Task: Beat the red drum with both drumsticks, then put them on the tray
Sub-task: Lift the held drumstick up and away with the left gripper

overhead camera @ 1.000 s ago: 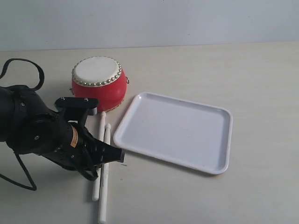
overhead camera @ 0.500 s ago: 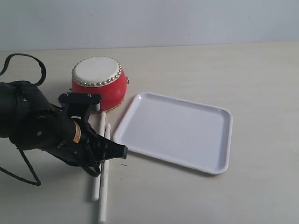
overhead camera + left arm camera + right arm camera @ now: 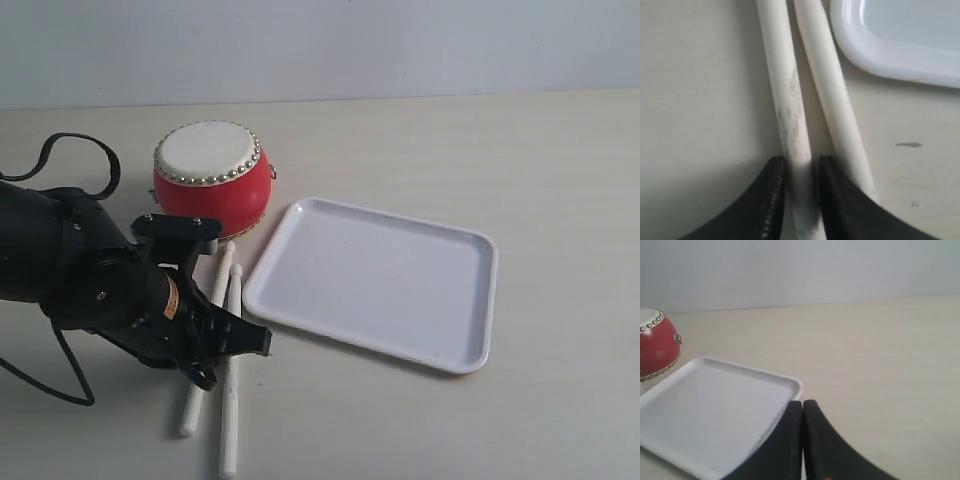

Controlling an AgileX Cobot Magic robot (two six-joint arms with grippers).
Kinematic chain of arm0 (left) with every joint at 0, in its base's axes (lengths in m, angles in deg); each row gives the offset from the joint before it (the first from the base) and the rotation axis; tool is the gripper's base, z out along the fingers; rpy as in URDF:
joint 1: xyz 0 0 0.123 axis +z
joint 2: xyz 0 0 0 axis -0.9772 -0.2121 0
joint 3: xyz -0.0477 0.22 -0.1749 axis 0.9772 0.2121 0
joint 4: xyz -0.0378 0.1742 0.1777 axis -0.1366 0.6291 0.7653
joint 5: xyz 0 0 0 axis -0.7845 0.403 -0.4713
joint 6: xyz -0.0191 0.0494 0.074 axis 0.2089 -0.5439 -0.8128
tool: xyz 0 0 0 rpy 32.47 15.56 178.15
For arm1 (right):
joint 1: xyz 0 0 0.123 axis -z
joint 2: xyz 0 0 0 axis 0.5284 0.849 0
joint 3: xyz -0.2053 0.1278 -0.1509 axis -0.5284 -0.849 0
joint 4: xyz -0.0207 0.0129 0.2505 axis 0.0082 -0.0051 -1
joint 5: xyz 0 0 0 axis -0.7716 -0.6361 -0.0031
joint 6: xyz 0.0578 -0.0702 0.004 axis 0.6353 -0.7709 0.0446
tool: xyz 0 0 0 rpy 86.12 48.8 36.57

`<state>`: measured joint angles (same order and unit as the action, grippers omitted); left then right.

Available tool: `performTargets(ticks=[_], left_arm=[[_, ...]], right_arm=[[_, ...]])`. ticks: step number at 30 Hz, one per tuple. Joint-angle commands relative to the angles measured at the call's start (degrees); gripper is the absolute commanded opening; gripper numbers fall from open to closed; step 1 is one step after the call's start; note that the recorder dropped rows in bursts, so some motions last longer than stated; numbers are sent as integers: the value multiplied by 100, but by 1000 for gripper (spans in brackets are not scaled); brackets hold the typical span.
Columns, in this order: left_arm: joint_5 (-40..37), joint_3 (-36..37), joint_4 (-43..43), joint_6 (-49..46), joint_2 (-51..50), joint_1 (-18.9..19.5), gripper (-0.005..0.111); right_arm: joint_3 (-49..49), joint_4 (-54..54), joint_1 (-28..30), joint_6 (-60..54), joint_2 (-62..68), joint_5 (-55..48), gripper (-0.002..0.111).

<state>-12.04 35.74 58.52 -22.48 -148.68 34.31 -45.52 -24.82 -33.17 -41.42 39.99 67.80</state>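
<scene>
Pick-up step — your left jaws pinch one drumstick (image 3: 789, 100) on the surface (image 3: 560, 200), the other drumstick (image 3: 827, 90) just beside, near the tray (image 3: 380, 280). Right jaws are shut, empty. Next, lift it toward the red drum (image 3: 212, 185).

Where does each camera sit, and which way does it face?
Exterior view: off the arms, raised, looking down across the table at the red drum, tray and drumsticks; the black left arm shows.
Left wrist view: on the left arm, looking down past the left gripper, shut on one drumstick.
Right wrist view: on the right arm, low, looking across the table past the shut right gripper at tray and drum.
Shared: all three show the tray; exterior and right wrist views show the drum.
</scene>
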Motion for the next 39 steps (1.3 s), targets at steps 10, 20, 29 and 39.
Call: performTargets(ticks=[10, 20, 29, 39], left_arm=[[26, -22, 123, -33, -30, 3, 0], [-116, -22, 447, -33, 253, 14, 0], [-510, -22, 624, -320, 1193, 14, 0], [-568, -22, 818, -645, 2458, 14, 0]], right_arm=[[-29, 7, -9, 1, -24, 52, 0], [-29, 7, -9, 1, -24, 52, 0], [-29, 7, -9, 1, -24, 52, 0], [-29, 7, -9, 1, -24, 52, 0]])
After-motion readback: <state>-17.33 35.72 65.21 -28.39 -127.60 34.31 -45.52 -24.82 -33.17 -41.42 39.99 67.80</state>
